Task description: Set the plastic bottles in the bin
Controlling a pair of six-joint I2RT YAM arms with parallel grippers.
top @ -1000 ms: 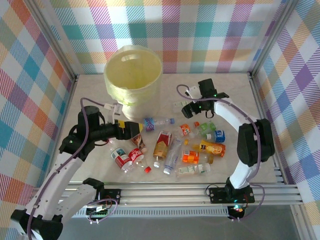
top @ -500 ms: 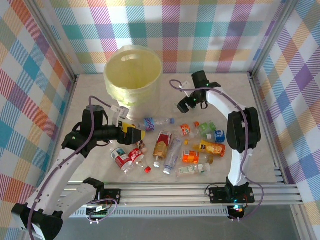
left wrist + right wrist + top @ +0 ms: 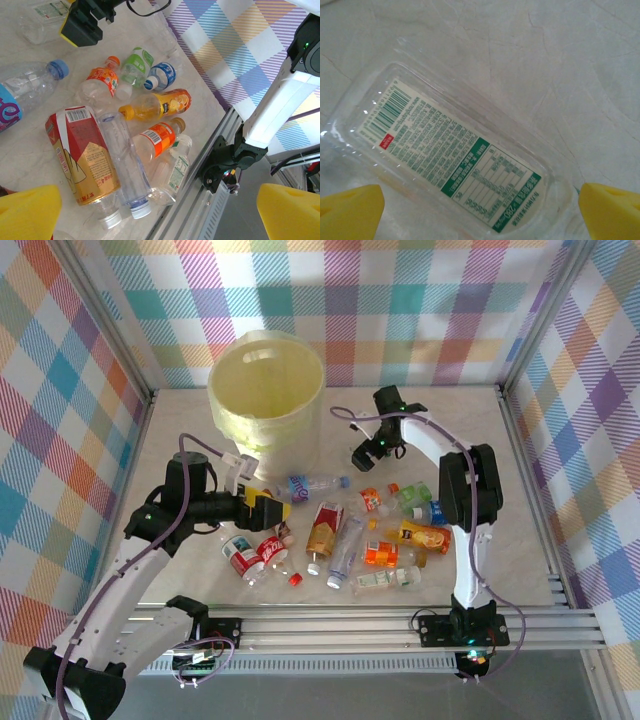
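The bin (image 3: 265,390) is a big pale-yellow bucket at the back of the table. Several plastic bottles lie in front of it, among them a blue-labelled one (image 3: 312,483), a red-and-gold one (image 3: 325,525) (image 3: 82,155) and an orange juice one (image 3: 425,536) (image 3: 162,104). My right gripper (image 3: 365,452) (image 3: 481,210) hangs open just over a clear bottle with a green-and-white label (image 3: 455,160), lying flat to the right of the bin; one yellow fingertip stands on each side of it. My left gripper (image 3: 277,509) (image 3: 160,215) is open and empty above the pile's left side.
Two red-labelled bottles (image 3: 243,558), one with a red cap (image 3: 295,579), lie near the front left of the pile. The aluminium rail (image 3: 400,625) runs along the near edge. Checked walls close in the table on three sides.
The right gripper has swung left and down onto the clear bottle beside the bin. The left gripper has edged right toward the pile. Both stay open.
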